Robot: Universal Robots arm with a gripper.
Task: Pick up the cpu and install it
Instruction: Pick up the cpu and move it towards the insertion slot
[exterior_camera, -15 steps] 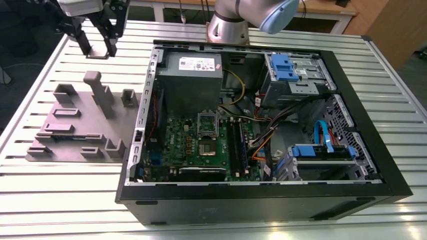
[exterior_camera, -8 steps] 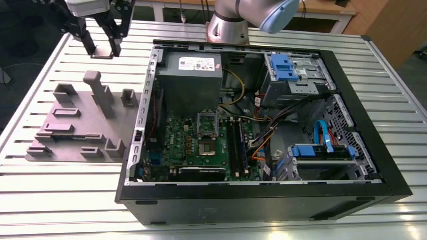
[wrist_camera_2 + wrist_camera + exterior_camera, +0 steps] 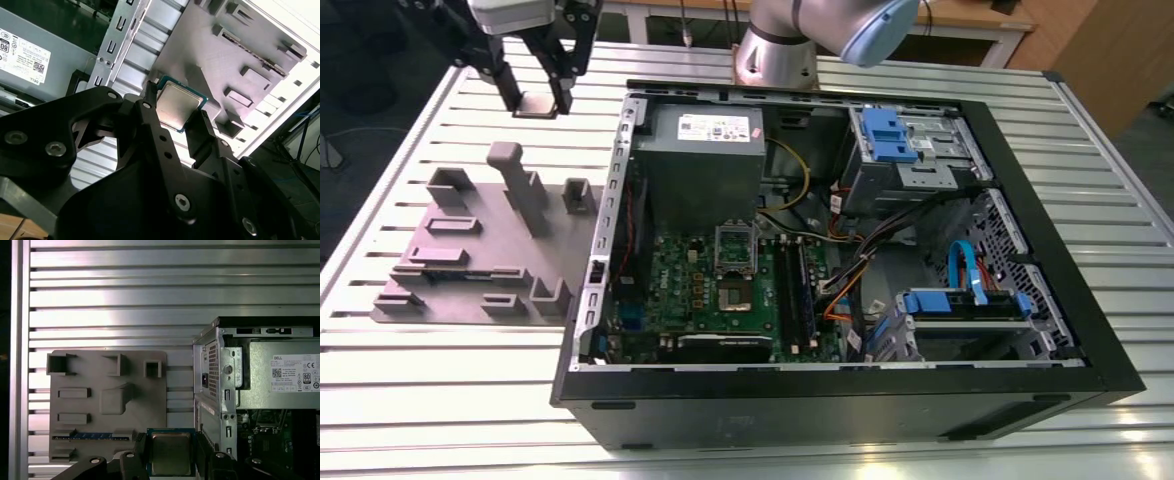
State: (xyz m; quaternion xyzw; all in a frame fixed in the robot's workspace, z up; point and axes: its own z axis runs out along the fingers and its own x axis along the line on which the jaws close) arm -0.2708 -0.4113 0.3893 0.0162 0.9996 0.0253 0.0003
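Observation:
My gripper [image 3: 538, 98] hangs above the slatted table at the exterior view's upper left, beyond the grey holder plate [image 3: 467, 250] and beside the open computer case. It is shut on the cpu [image 3: 177, 104], a flat square chip with a silver-grey top and a thin blue-green rim. Both wrist views show the cpu [image 3: 171, 452] clamped by its edges between the two black fingers [image 3: 150, 112]. In the exterior view it is a small grey piece [image 3: 534, 104] between the fingertips. The green motherboard with its metal socket frame [image 3: 736, 262] lies inside the case.
The black case [image 3: 854, 400] lies open on its side, with the grey power-supply box [image 3: 707, 150], cables and blue drive brackets [image 3: 887, 135] inside. The holder plate [image 3: 107, 400] carries upright posts and pockets. The arm's base [image 3: 774, 55] stands behind the case.

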